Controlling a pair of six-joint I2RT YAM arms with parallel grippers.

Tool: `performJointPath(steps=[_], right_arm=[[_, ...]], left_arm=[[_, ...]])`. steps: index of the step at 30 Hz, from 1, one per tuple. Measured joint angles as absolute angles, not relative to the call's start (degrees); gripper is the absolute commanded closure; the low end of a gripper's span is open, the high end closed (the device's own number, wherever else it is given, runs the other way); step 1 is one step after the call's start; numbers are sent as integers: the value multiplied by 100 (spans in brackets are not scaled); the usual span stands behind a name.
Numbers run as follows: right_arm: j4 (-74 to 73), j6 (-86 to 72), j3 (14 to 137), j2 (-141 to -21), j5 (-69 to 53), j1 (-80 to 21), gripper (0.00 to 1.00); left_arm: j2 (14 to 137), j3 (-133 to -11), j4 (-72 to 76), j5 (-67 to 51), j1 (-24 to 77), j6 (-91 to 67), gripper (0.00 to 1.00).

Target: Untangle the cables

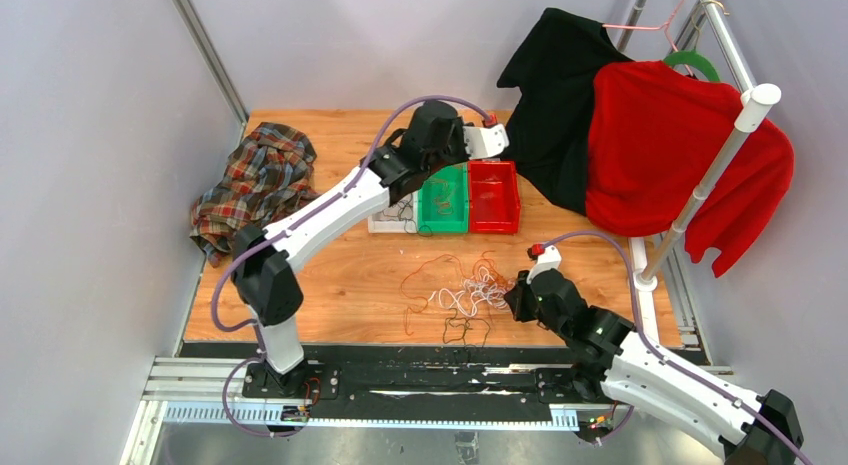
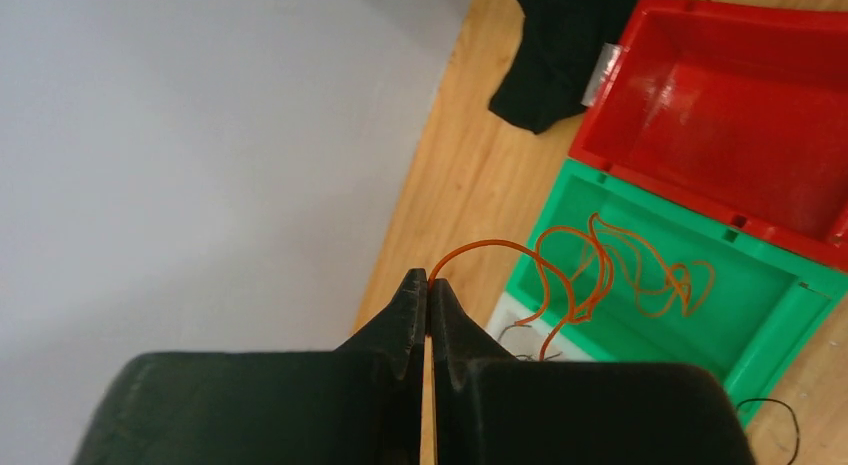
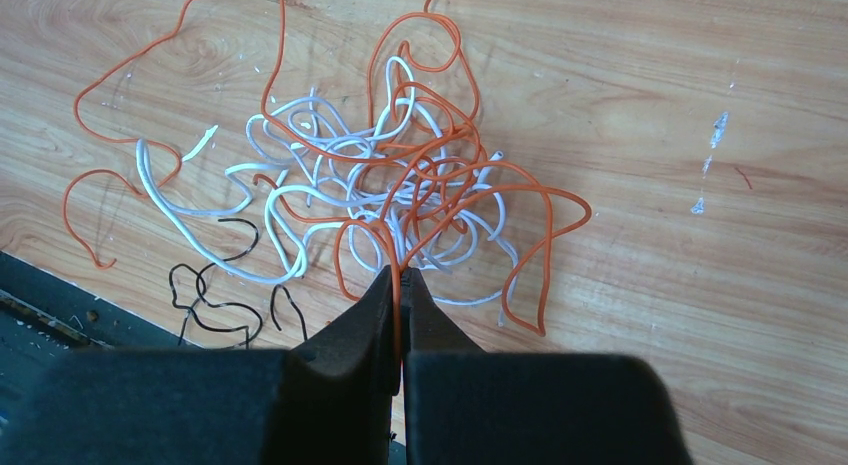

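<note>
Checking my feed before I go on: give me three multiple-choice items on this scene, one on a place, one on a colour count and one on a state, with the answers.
1. The orange cable pinched in the left jaws trails into which container?
A. red bin
B. green bin
C. white tray

2. How many cable colours show in the pile on the table?
A. two
B. four
C. three

3. How do the right jaws stand?
A. shut on an orange strand
B. open above the pile
C. shut on a black cable

Answers:
1 B: in the left wrist view its loops lie inside the green bin.
2 C: orange, white strands and black strands lie there.
3 A: in the right wrist view they are closed with the orange strand between them.
</note>
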State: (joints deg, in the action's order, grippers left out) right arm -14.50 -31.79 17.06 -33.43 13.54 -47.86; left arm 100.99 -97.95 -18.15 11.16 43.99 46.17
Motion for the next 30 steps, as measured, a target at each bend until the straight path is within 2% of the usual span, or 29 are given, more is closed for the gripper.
performJointPath(steps=[8,13,26,29,30], right_arm=[[-1352,-3332,1706,-3336,1369,-4786,99],[-1341,-3365,1706,-3354,1413,-4786,99],[-1227,-3365,1708,-3774,1466,-4786,99],[-1219,-3365,1708,-3793,1468,-4786,99],[-1221,-3365,1708,-3793,1470,-4786,99]], left_arm=[[10971,-9926,-2169,1002,4386,4296,100],[11194,-9577,-2075,978,4294,4285,100],[11594,-8779,-993,1039,4062,4781,100],[11775,-8812,-819,1072,4062,4901,90],[11830,-8840,-812,1070,4062,4908,78]])
